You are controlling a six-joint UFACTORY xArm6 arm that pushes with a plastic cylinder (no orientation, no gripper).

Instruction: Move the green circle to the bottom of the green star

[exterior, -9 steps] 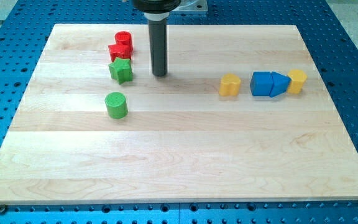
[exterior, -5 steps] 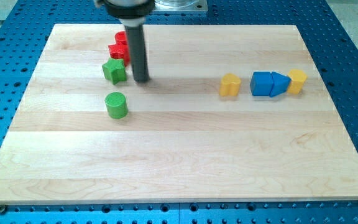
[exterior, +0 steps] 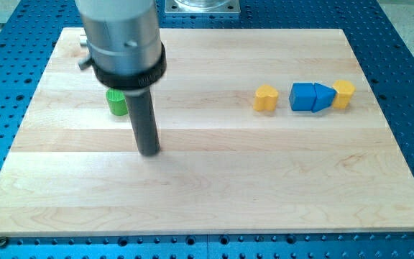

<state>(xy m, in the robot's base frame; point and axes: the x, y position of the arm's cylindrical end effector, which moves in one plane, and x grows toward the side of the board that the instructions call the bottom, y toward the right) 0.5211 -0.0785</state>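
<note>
1. Green circle (exterior: 116,103) sits just up-left of my tip (exterior: 148,151), half hidden by the arm housing (exterior: 121,39)
2. Green star not visible, hidden behind housing
3. No jaws: bare rod
4. Risk: pushing blind, circle glances off or knocks the star

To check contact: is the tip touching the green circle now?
No, my tip stands apart from the green circle, lower and to the view's right of it.

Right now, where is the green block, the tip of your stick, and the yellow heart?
green block (exterior: 116,103), camera view, on the part showing beside the arm; its shape is hidden.
my tip (exterior: 149,152), camera view, on the rod's very bottom end.
yellow heart block (exterior: 265,98), camera view, on its middle.
</note>
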